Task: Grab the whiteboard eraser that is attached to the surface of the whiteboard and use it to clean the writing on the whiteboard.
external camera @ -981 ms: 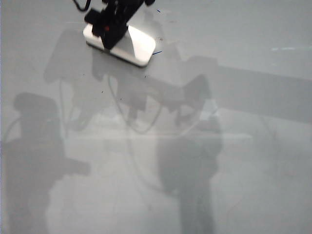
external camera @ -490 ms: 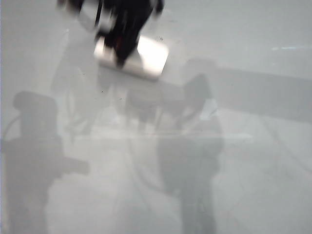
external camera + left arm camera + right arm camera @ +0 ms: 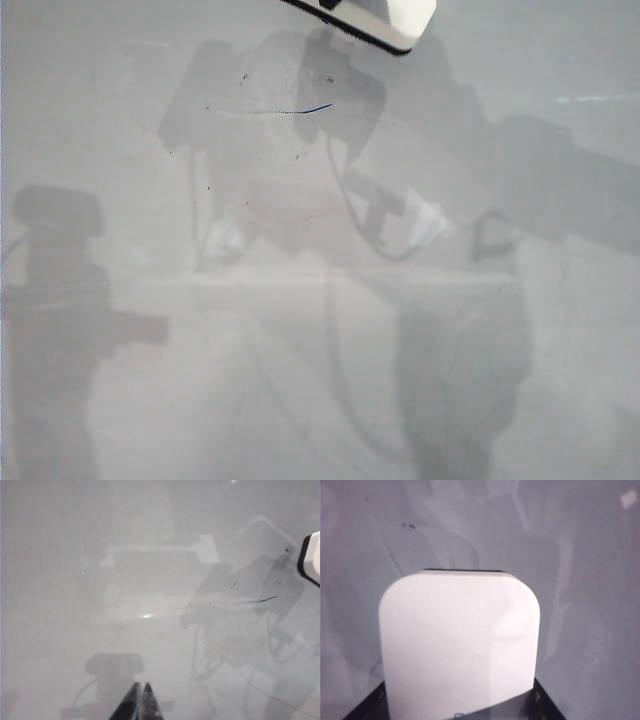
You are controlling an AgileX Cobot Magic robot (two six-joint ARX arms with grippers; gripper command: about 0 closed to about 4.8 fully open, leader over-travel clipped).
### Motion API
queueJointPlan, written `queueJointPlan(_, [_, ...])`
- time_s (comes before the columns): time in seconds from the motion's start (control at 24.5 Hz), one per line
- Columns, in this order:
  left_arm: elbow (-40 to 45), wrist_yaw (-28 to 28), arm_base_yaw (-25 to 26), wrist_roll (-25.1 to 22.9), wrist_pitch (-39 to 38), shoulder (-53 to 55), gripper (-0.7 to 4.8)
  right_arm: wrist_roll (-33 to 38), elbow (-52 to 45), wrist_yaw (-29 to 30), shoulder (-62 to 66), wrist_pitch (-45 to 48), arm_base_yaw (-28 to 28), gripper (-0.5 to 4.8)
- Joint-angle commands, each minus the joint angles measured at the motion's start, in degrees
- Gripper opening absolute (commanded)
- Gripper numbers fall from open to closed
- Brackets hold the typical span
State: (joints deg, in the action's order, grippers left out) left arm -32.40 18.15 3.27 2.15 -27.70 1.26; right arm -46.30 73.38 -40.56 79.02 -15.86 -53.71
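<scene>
The left gripper [image 3: 140, 700] hung pinched together over the bare whiteboard [image 3: 300, 380]. The writing [image 3: 300, 109] lay mid-board. Only the right wrist view showed the right gripper [image 3: 460, 707] clamping the whiteboard eraser [image 3: 460, 645], its fingers flanking the eraser's near end, at the board's far edge.

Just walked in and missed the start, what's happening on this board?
The right gripper holds the whiteboard eraser at the far edge of the whiteboard. A thin blue stroke of writing remains unwiped. The left gripper is shut, holding nothing, off toward the board's left.
</scene>
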Motion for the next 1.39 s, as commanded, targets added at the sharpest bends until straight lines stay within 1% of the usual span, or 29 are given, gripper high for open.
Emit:
queueJointPlan(0.04, [-0.4,-0.2,0.0,-0.2,0.8,0.1,-0.05,-0.7,-2.1,2.2,1.0,12.3,2.8,1.79])
queueJointPlan(0.2, [-0.4,-0.1,0.0,-0.2,0.7,0.0,-0.05,-2.3,-2.1,3.8,3.8,18.4,5.1,1.79])
queueJointPlan(0.49, [-0.4,-0.1,0.0,-0.2,0.7,0.0,-0.05,-2.1,-2.2,7.7,7.6,20.7,5.6,1.78])
queueJointPlan(0.65, [-0.3,-0.2,0.0,-0.2,0.8,0.1,-0.05,-1.0,-2.2,8.6,11.2,22.1,5.2,1.78])
queueJointPlan(0.78, [-0.4,-0.2,0.0,-0.2,0.7,0.1,-0.05,1.6,-2.2,9.5,14.6,22.3,4.3,1.78])
queueJointPlan(1.06, [-0.4,-0.2,0.0,-0.2,0.7,0.1,-0.05,3.1,-2.1,10.8,21.0,24.6,3.3,1.77])
queueJointPlan(1.23, [-0.4,-0.1,0.0,-0.2,0.7,0.1,-0.05,3.0,-2.1,10.4,22.6,24.7,3.0,1.76])
queueJointPlan(1.39, [-0.4,-0.2,0.0,-0.2,0.8,0.1,-0.05,0.4,-2.1,5.5,21.5,26.4,2.2,1.76])
